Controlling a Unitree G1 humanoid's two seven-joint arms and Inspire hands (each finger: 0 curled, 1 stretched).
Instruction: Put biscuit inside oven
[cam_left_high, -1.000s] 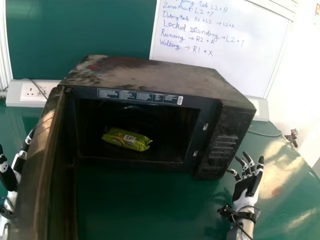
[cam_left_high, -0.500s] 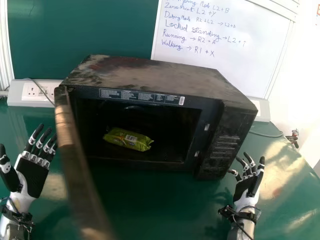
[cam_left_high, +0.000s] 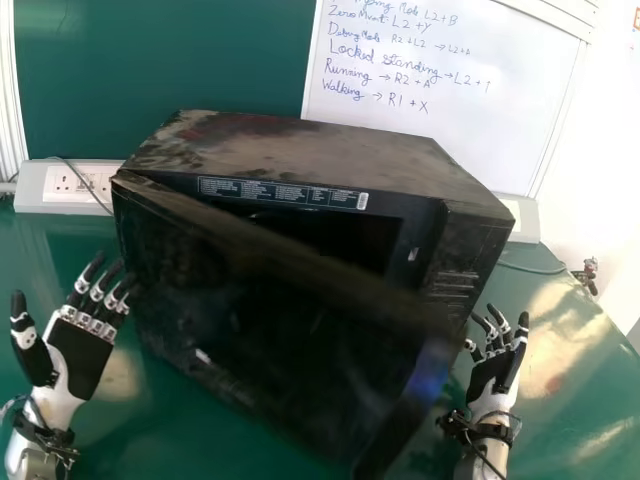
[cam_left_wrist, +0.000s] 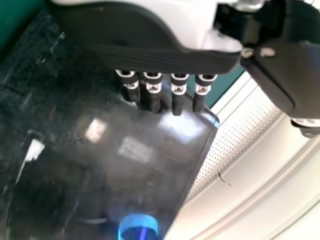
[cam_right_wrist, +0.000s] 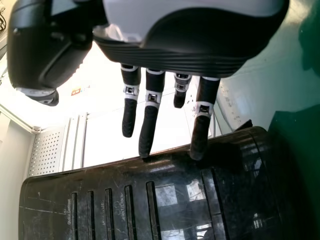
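Note:
The dark oven (cam_left_high: 300, 160) stands on the table with its door (cam_left_high: 270, 310) swung part way over the opening; the door hides the lower cavity, and the biscuit packet is out of sight behind it. My left hand (cam_left_high: 80, 350) is left of the door, fingers straight, fingertips close to its hinge side. In the left wrist view the left hand (cam_left_wrist: 150, 50) has its straight fingers before the dark door surface (cam_left_wrist: 125, 150). My right hand (cam_left_high: 490, 370) rests by the oven's right front corner, fingers relaxed; in the right wrist view the right hand (cam_right_wrist: 195, 45) is beside the control panel (cam_right_wrist: 140, 210).
The green table (cam_left_high: 570, 370) surrounds the oven. Behind it are a socket box (cam_left_high: 35, 190) at the left, a cable, and a whiteboard (cam_left_high: 450, 110) with handwriting. A small object (cam_left_high: 586, 275) lies at the table's right edge.
The door has swung from wide open at the left across the oven's front, covering the green packet seen earlier. My left hand has come into fuller view at the left. The right hand has kept still.

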